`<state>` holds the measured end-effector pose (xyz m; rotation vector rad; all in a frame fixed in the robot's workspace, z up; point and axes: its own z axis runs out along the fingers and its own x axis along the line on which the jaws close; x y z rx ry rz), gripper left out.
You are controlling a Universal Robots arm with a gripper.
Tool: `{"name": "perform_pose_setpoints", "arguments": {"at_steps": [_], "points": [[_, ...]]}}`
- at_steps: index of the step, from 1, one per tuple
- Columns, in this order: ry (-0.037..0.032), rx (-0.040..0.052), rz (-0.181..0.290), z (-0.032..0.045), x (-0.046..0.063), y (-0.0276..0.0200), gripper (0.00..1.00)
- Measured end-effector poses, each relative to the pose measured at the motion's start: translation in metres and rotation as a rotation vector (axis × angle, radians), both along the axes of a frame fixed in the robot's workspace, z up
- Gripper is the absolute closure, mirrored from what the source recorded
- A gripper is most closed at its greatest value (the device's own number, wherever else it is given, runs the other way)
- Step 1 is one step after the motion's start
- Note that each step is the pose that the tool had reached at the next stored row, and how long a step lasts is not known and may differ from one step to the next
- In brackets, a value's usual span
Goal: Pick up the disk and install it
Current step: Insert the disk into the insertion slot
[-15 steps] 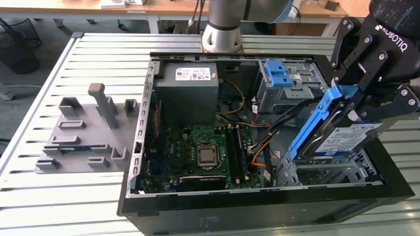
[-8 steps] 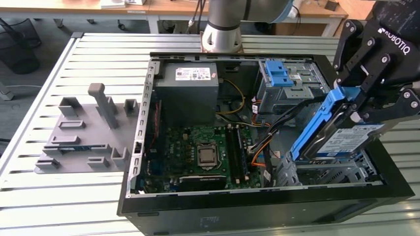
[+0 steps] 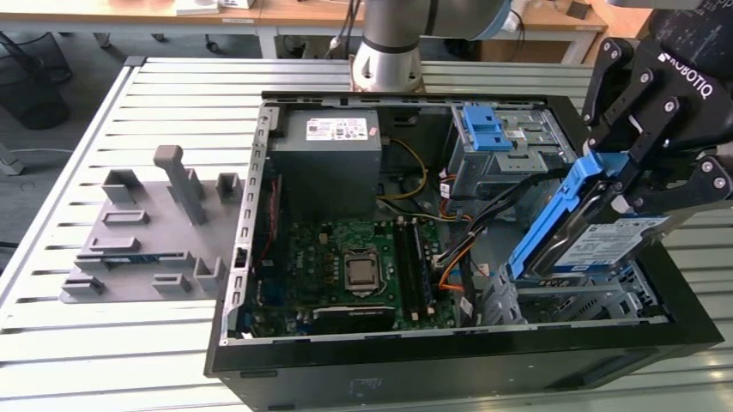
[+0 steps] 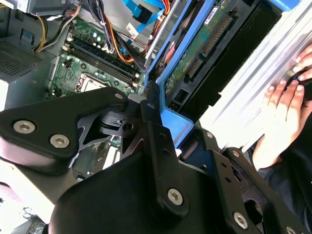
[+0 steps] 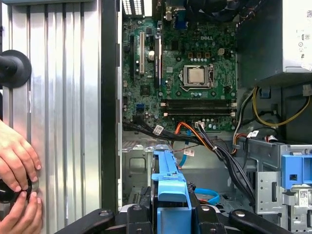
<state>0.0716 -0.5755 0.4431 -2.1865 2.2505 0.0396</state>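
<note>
exterior view: the disk (image 3: 596,245) stands on edge and tilted inside the open computer case (image 3: 458,365), on the exterior view's right. its long axis slopes from the fingers (image 3: 613,120), clenched on its upper blue-framed end, down to the metal drive bay (image 3: 572,302), which its lower end meets. cables (image 3: 481,219) run just beside it, toward the motherboard (image 3: 355,266). in the first wrist view a person's hands (image 5: 17,165) rest on the table (image 5: 58,97) outside the case wall. a grey fixture (image 3: 149,232) lies well apart.
</note>
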Motion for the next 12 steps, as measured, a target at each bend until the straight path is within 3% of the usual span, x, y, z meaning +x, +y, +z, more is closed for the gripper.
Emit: {"name": "perform_pose_setpoints", "arguments": {"at_steps": [12], "points": [[0.0,0.0001,0.0,-0.0045,0.0017,0.0006,0.64]]}}
